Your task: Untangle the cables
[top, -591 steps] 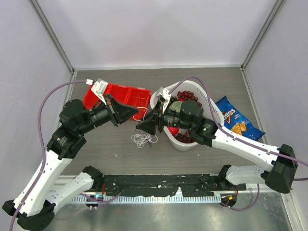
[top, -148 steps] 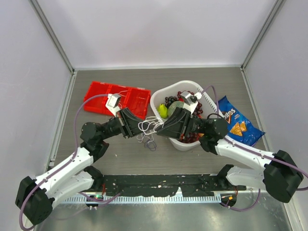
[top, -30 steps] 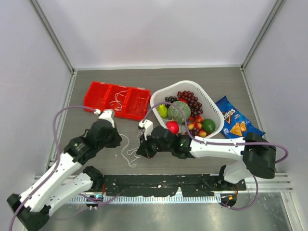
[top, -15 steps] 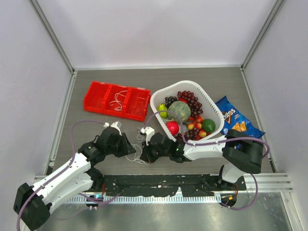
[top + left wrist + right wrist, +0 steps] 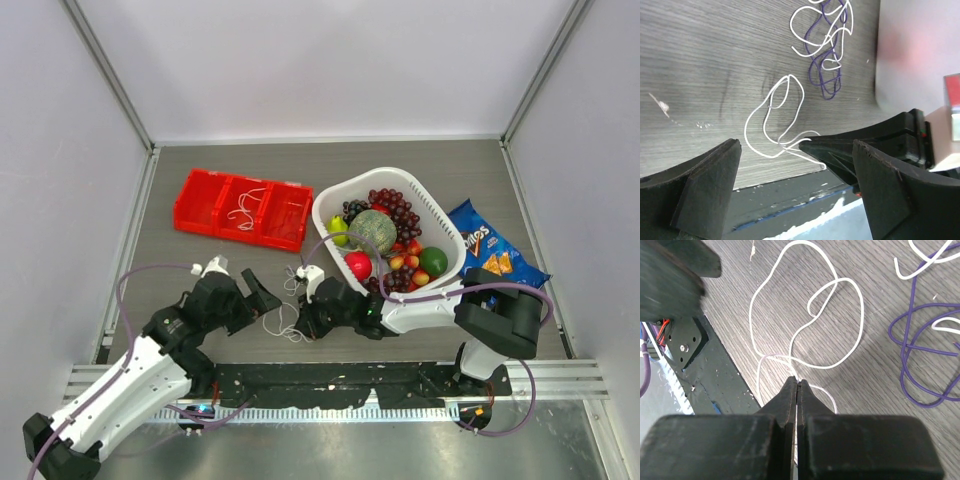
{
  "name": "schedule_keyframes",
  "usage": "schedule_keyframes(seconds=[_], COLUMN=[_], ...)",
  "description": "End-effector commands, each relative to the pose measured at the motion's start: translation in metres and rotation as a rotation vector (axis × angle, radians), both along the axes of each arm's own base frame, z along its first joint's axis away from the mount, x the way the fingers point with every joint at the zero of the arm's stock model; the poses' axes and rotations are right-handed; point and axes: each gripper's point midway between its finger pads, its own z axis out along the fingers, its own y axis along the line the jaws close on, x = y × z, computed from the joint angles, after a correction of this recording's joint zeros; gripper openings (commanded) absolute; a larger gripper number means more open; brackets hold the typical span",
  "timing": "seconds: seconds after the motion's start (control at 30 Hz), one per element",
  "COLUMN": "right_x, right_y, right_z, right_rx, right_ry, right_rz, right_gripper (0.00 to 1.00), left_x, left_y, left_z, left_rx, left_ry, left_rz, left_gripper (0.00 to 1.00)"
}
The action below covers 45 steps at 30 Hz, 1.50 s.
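Note:
A thin white cable (image 5: 810,315) lies in loose loops on the wood table near its front edge. My right gripper (image 5: 797,382) is shut on one strand of it, tips low over the table (image 5: 299,322). My left gripper (image 5: 797,185) stands open just left of that cable (image 5: 774,120), with nothing between its fingers (image 5: 260,303). A purple cable (image 5: 826,70) lies tangled with a second white cable (image 5: 815,30) a little farther back; both also show in the right wrist view, purple cable (image 5: 920,360) right of the held loop.
A red bin (image 5: 205,190) with white cords in it stands at the back left. A white basket (image 5: 325,205) of fruit stands right of centre, and a blue chips bag (image 5: 490,255) lies beside it. The black base rail (image 5: 330,380) runs along the front edge.
My left gripper has opened, let go of the white cable and moved down. The right gripper has moved down and closed on the cable.

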Motion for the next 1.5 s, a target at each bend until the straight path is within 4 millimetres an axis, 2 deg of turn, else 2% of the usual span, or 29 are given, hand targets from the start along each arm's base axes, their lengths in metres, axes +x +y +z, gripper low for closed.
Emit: schedule_keyframes(seconds=[0.0, 0.17, 0.27, 0.37, 0.47, 0.53, 0.67, 0.83, 0.93, 1.03, 1.17, 1.23, 1.3, 1.33, 1.37, 1.4, 1.47], right_x=[0.007, 0.006, 0.006, 0.006, 0.007, 0.007, 0.007, 0.007, 0.007, 0.007, 0.008, 0.009, 0.014, 0.017, 0.024, 0.030, 0.036], right_y=[0.009, 0.009, 0.009, 0.009, 0.009, 0.010, 0.008, 0.008, 0.009, 0.009, 0.009, 0.007, 0.000, -0.005, -0.011, -0.020, -0.032], right_z=[0.018, 0.021, 0.023, 0.026, 0.026, 0.026, 0.025, 0.027, 0.025, 0.026, 0.030, 0.033, 0.038, 0.037, 0.049, 0.051, 0.073], right_rx=[0.069, 0.078, 0.082, 0.085, 0.086, 0.084, 0.083, 0.082, 0.078, 0.078, 0.080, 0.073, 0.052, 0.027, 0.036, 0.009, 0.030], right_ry=[-0.019, -0.021, -0.020, -0.024, -0.025, -0.027, -0.026, -0.034, -0.032, -0.033, -0.042, -0.050, -0.071, -0.086, -0.118, -0.142, -0.190], right_rz=[-0.019, -0.016, -0.019, -0.020, -0.021, -0.017, -0.020, -0.016, -0.016, -0.012, -0.011, -0.017, -0.041, -0.064, -0.100, -0.135, -0.180], right_gripper=[0.01, 0.00, 0.01, 0.01, 0.01, 0.01, 0.01, 0.01, 0.01, 0.01, 0.01, 0.01, 0.06, 0.13, 0.17, 0.29, 0.41], left_x=[-0.004, -0.012, -0.010, -0.010, -0.007, -0.008, -0.011, -0.009, -0.009, -0.009, -0.009, -0.008, -0.003, -0.001, 0.003, 0.006, 0.018], left_y=[0.006, -0.019, -0.026, -0.033, -0.046, -0.052, -0.055, -0.053, -0.052, -0.050, -0.042, -0.039, -0.034, -0.031, -0.027, -0.021, -0.012], left_z=[-0.002, -0.016, -0.023, -0.031, -0.036, -0.039, -0.045, -0.046, -0.046, -0.047, -0.053, -0.050, -0.046, -0.044, -0.039, -0.035, -0.016], left_rx=[-0.098, -0.290, -0.323, -0.343, -0.420, -0.446, -0.421, -0.434, -0.443, -0.439, -0.393, -0.386, -0.366, -0.343, -0.320, -0.283, -0.219], left_ry=[0.088, 0.224, 0.256, 0.291, 0.315, 0.347, 0.383, 0.382, 0.381, 0.375, 0.365, 0.342, 0.300, 0.276, 0.242, 0.210, 0.112], left_rz=[0.176, 0.229, 0.237, 0.230, 0.220, 0.209, 0.193, 0.223, 0.235, 0.242, 0.268, 0.271, 0.277, 0.282, 0.286, 0.283, 0.284], left_gripper=[0.97, 0.94, 0.91, 0.82, 0.62, 0.56, 0.55, 0.45, 0.36, 0.23, 0.01, 0.00, 0.00, 0.00, 0.00, 0.00, 0.00])
